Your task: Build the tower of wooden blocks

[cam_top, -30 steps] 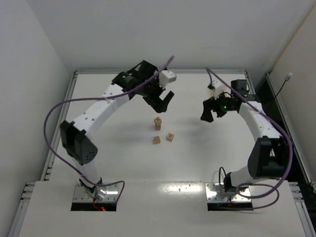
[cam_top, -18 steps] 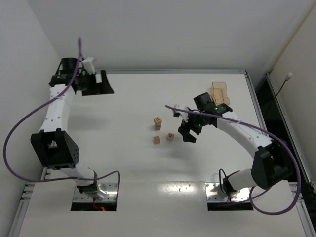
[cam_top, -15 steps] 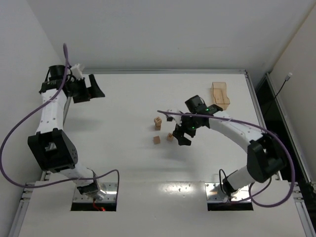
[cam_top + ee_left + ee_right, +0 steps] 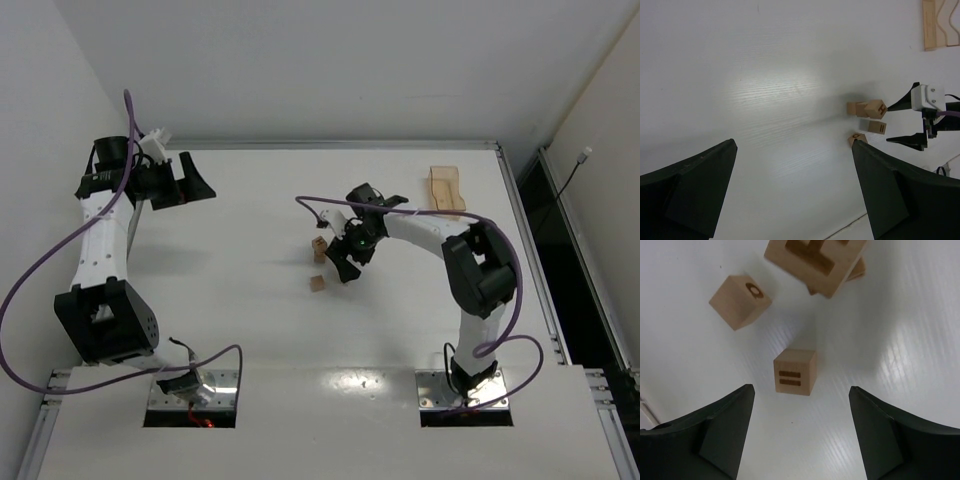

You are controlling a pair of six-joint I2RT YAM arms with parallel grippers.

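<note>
- The tower (image 4: 319, 247) is found near the middle of the table (image 4: 250, 330). It looks to be three blocks high so far, with the H-marked top block sat a bit twisted on the one underneath.
- Two more blocks are left lying loose on the table near it: the block with two bars (image 4: 795, 371) and the block with a round mark (image 4: 740, 301). So about half the job is reckoned done, with two blocks to be stacked.
- The block with two bars is lined up between the fingers of the right gripper (image 4: 343, 265), which hangs right over it. The jaws are held apart and no contact is seen, so nothing is gripped yet.
- The left gripper (image 4: 190, 181) is parked well off at the far left, jaws spread wide with nothing in them.
- A wooden tray (image 4: 446, 188) is sat at the far right, well apart from everything.
- Hard to make out: the tower's bottom block is mostly covered by the top one in the right wrist view. The block with two bars is hidden under the gripper from above. Whether any more blocks are tucked away somewhere can't be told.
</note>
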